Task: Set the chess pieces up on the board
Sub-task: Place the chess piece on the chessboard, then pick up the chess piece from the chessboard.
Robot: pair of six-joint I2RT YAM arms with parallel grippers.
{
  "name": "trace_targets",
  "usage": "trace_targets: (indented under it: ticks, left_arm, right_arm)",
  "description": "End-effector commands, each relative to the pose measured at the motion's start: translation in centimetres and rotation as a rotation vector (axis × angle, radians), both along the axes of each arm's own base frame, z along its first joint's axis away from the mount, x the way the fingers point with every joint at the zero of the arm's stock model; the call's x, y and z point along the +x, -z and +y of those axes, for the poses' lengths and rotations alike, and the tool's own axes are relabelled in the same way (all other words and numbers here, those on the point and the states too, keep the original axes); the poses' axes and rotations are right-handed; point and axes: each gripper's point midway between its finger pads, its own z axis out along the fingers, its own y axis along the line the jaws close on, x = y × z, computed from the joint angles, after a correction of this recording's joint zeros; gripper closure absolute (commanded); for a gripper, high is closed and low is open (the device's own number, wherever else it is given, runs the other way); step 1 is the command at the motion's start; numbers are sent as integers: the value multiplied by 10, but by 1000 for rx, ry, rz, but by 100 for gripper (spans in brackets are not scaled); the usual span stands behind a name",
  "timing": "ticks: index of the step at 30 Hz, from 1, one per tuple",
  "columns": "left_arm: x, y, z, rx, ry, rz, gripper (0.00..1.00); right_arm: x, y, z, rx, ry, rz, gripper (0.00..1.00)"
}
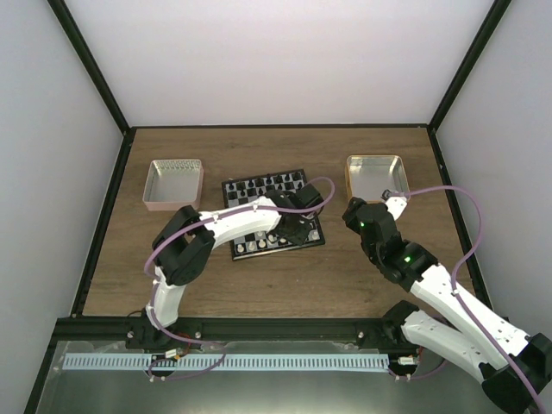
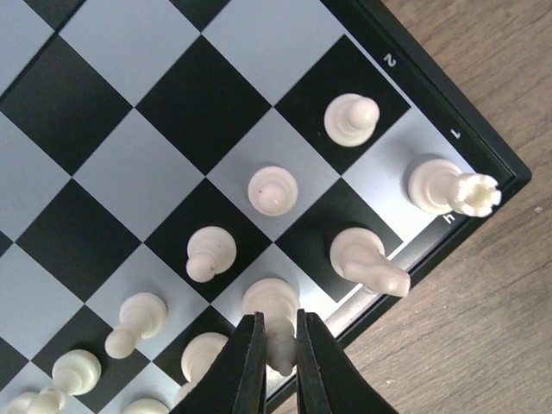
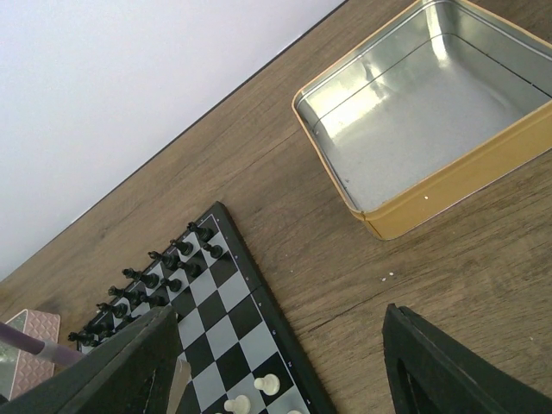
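Note:
The board (image 1: 259, 222) lies mid-table. Cream-white chess pieces stand along its near edge (image 1: 263, 244); in the left wrist view several stand on the near-right squares, among them a rook (image 2: 453, 187), a knight (image 2: 366, 260) and pawns (image 2: 272, 190). My left gripper (image 2: 280, 341) is shut on a white piece (image 2: 274, 312) that stands on a back-row square beside the knight. My right gripper (image 3: 280, 366) is open and empty, above bare table right of the board (image 3: 246, 332).
Black pieces (image 1: 267, 184) fill the board's far rows. A pink tin (image 1: 174, 184) stands at the back left and a gold tin (image 1: 376, 176), empty inside (image 3: 431, 121), at the back right. The cage walls ring the table.

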Motion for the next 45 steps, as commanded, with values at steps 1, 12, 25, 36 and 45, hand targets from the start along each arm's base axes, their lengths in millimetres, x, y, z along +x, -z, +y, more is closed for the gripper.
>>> trace_targets:
  ticks: [1,12,25,36,45]
  left_arm:
    - [1,11,4,-1,-5,25,89]
    - [-3,-6,-1,-50,13,32,81]
    - [3,-22,3,-53,0,0,69]
    - [23,-76,8,-196,-74,-65,65]
    - [62,-52,72,-145,-264,-75,57]
  right_arm:
    - [1,-1,-4,-3,22,-10,34]
    - [1,-1,-2,2,14,-11,33]
    - [0,-2,-3,7,14,-14,34]
    - [0,-2,-2,11,9,-13,33]
    - [-1,0,-1,15,6,-11,34]
